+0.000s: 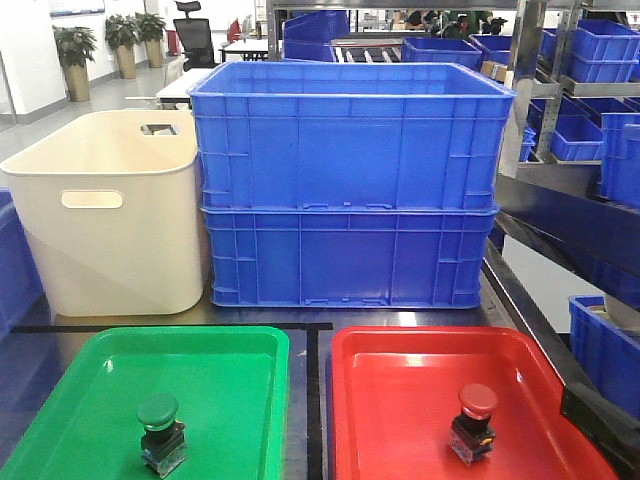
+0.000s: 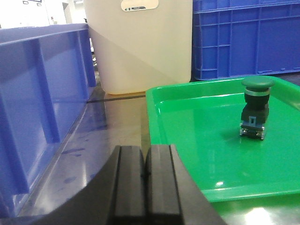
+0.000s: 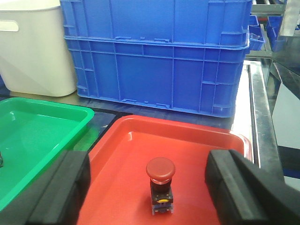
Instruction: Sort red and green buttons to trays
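Grippers rest empty, the left gripper closed at seven o'clock of the green tray, the right gripper spread short of the red button standing in the red tray, while the green button stands in the green one, so sorting looks done.

Front view looks down on both trays (shared by wrists); wrist views sit low, facing crates.

Behind the table: 2 stacked blue crates, a cream tub at their left. Farther back, potted plants, an office chair, metal shelving with blue bins. Brightly lit.
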Controlling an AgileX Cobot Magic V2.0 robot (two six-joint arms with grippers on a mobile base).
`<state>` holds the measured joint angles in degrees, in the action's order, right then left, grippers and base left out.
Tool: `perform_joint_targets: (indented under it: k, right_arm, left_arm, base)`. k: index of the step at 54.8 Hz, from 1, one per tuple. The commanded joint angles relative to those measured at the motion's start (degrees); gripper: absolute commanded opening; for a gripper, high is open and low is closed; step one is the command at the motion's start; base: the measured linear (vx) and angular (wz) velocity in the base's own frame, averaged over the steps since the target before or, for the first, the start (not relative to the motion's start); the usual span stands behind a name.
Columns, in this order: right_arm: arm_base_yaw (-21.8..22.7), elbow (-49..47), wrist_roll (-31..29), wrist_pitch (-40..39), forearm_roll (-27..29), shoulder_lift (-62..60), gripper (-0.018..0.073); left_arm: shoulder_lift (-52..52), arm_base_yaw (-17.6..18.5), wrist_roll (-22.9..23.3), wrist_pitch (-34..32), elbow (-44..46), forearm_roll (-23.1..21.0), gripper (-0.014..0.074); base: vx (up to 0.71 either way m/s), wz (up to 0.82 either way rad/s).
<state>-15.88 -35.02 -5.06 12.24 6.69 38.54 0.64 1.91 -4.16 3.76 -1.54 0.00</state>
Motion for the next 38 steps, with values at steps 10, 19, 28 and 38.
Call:
perform_joint_targets:
  k: [10,19,28,38]
  right_arm:
    - [0.1,3.8,-0.1,-7.2,-6.2,-3.1,0.0499]
    - [0.4,13.2,-0.1,-13.5,-7.4,-12.7,0.0388]
    - [7.4,22.9,0.3,-14.4,-7.2,-22.6,0.0185]
    - [15.0,30.3,0.3,-14.8,-7.2,-31.3,-0.0011]
  left_arm:
    - [0.9,-0.2,0.0,-4.3,1.1,-0.5,-0.0007]
    - [0.9,-0.2,0.0,-4.3,1.1,-0.5,-0.0007]
    - [0.9,-0.2,0.0,-4.3,1.1,-0.5,-0.0007]
    - [0.9,-0.2,0.0,-4.3,1.1,-0.5,-0.0007]
  base:
    - [0.0,0.0]
    - [0.0,0.0]
    - [0.0,0.0]
    - [0.0,0.0]
